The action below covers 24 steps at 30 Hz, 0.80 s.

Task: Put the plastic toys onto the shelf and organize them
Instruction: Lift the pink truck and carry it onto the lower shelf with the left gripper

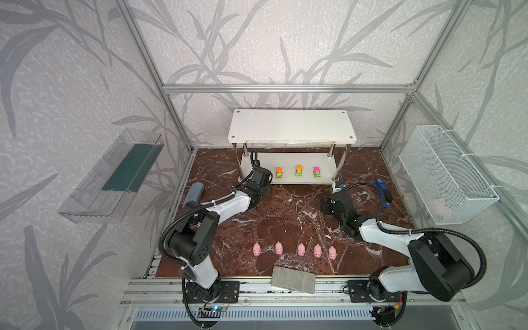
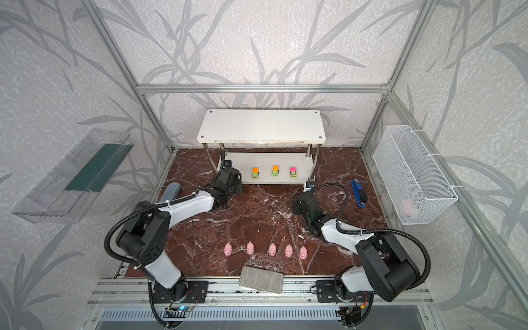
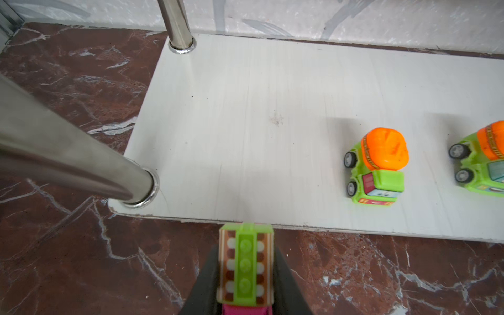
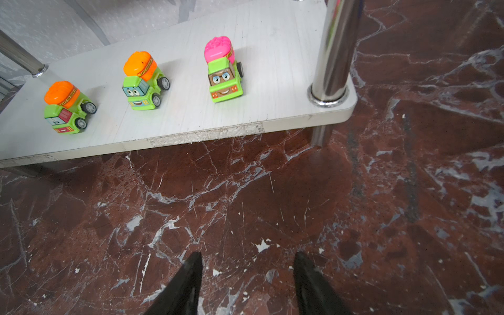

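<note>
The shelf (image 1: 291, 125) has three trucks (image 1: 299, 171) in a row on its low board. The left gripper (image 3: 245, 275) pinches the fourth truck (image 3: 245, 245) at that board's front edge, not yet on. The right gripper (image 4: 246, 261) has spread jaws, empty. Five pigs (image 1: 301, 249) wait near the table's (image 1: 285, 211) front edge.

white flat shelf board (image 4: 272, 54) bearing a row of lime-green plastic toy trucks: two orange-topped trucks (image 4: 66, 109) (image 4: 141, 81), one pink-topped truck (image 4: 223, 71); black right gripper (image 4: 246, 259), jaws apart, over red-brown marble tabletop (image 4: 272, 191).
</note>
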Each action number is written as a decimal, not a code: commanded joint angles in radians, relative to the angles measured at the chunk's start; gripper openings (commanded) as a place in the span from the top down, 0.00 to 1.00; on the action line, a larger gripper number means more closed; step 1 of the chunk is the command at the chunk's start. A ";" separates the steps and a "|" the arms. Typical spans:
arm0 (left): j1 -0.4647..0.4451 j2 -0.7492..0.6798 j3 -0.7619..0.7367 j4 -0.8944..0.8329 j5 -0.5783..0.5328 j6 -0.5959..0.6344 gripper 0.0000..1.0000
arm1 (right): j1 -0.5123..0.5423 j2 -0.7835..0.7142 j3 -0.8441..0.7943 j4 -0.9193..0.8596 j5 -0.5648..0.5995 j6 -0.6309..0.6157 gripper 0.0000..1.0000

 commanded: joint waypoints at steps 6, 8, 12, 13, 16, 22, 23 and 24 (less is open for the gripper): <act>0.019 0.066 0.081 0.065 -0.011 0.085 0.76 | -0.004 0.002 -0.005 0.016 0.004 0.003 0.45; 0.023 0.077 0.091 0.067 -0.016 0.091 0.76 | -0.004 0.008 -0.002 0.016 0.002 0.003 0.45; 0.026 0.096 0.103 0.074 -0.021 0.095 0.76 | -0.004 0.013 0.000 0.020 -0.001 0.004 0.45; 0.027 0.104 0.108 0.076 -0.024 0.097 0.76 | -0.004 0.015 0.000 0.019 -0.001 0.004 0.45; 0.029 0.126 0.124 0.084 -0.026 0.101 0.76 | -0.004 0.016 0.001 0.019 -0.001 0.005 0.45; 0.039 0.158 0.152 0.101 -0.031 0.102 0.76 | -0.004 0.019 0.001 0.019 -0.001 0.002 0.45; 0.040 0.162 0.155 0.103 -0.030 0.105 0.76 | -0.004 0.019 0.001 0.019 0.000 0.001 0.45; 0.042 0.164 0.158 0.105 -0.029 0.105 0.76 | -0.004 0.019 0.001 0.019 0.001 0.001 0.45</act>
